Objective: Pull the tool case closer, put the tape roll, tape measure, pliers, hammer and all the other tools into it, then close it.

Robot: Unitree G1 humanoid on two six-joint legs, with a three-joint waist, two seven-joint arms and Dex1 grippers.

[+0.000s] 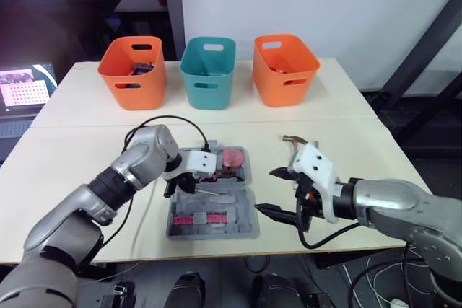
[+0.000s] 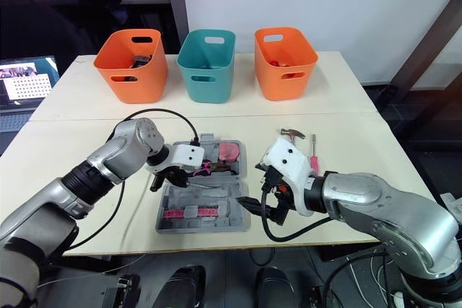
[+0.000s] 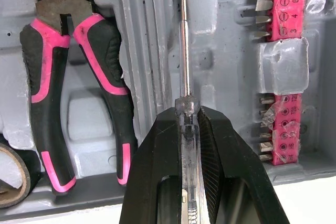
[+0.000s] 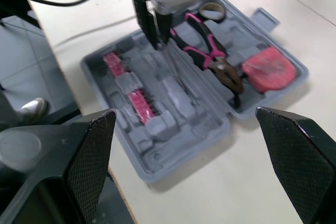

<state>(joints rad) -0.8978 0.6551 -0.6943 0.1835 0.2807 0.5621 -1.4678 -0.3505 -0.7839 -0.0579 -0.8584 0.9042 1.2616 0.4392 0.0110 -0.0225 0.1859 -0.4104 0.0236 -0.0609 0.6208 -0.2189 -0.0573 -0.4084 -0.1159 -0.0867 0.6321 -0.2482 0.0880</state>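
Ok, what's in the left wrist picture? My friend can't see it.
The left gripper pinches a thin screwdriver by its clear handle, over the open grey case. Pink-and-black pliers lie in the case to one side, pink bit strips to the other.

Over the open tool case [image 1: 216, 225], the left gripper [image 3: 187, 116], clamped on a thin screwdriver [image 3: 184, 51], bars the middle from above; pliers [image 3: 52, 93] and 2 bit strips [image 3: 286, 3] flank it. The right gripper [image 1: 273, 191], fingers spread, crowds the case's right edge, with the hammer [image 1: 294, 139] just behind. A black cable [image 1: 173, 117] loops behind the case's left; bare table [image 1: 238, 120] lies before the 3 baskets [image 1: 208, 81].
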